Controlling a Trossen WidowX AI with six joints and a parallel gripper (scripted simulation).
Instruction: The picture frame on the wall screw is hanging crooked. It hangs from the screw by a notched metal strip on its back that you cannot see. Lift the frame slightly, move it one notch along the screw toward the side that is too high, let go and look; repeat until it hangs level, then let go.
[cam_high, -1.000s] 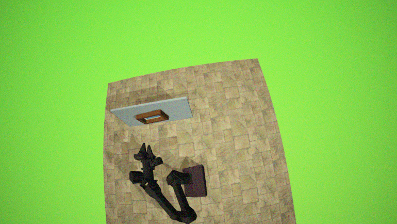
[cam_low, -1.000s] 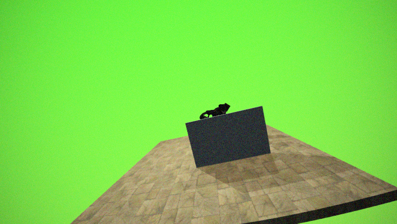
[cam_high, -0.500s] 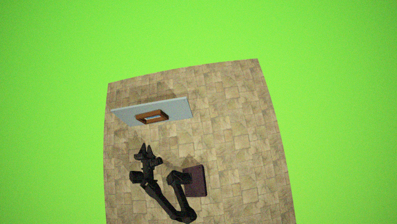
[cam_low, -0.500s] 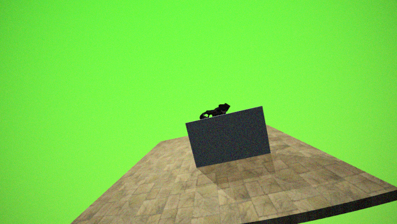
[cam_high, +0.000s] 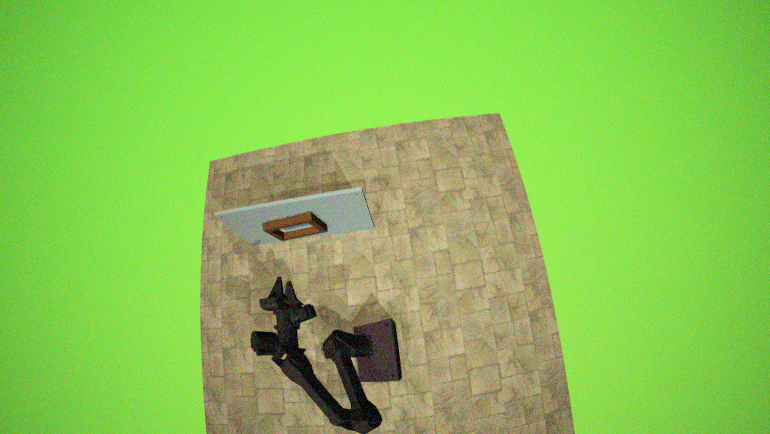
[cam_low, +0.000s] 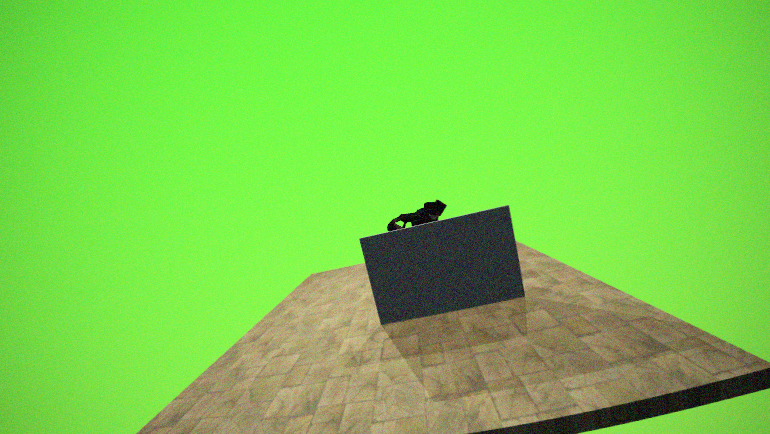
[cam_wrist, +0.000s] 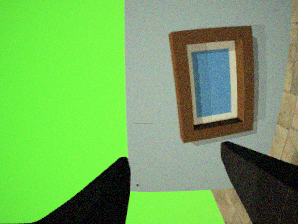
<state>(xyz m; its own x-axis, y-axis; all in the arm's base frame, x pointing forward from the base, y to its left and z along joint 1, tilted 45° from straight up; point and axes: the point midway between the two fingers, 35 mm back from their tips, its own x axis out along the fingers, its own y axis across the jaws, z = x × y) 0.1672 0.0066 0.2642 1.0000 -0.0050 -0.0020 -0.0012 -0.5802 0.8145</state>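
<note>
The brown picture frame (cam_high: 291, 219) (cam_wrist: 183, 85) with a cream mat and blue picture hangs on the pale grey wall panel (cam_high: 345, 210) (cam_wrist: 150, 75). In the wrist view, where the panel's top lies to the left, the frame stands slightly askew to the panel's edge. Its end at the image top, the right side seen from the front, looks higher. The screw and notched strip are hidden behind it. My gripper (cam_high: 284, 280) (cam_wrist: 174, 156) is open and empty, its fingers well apart, in front of the panel and not touching the frame.
The arm's base stands on a dark purple plate (cam_high: 383, 350) on the stone-patterned table top (cam_high: 458, 226) (cam_low: 323, 345). The exterior view shows the dark back of the panel (cam_low: 442, 269), which hides the frame and most of the arm.
</note>
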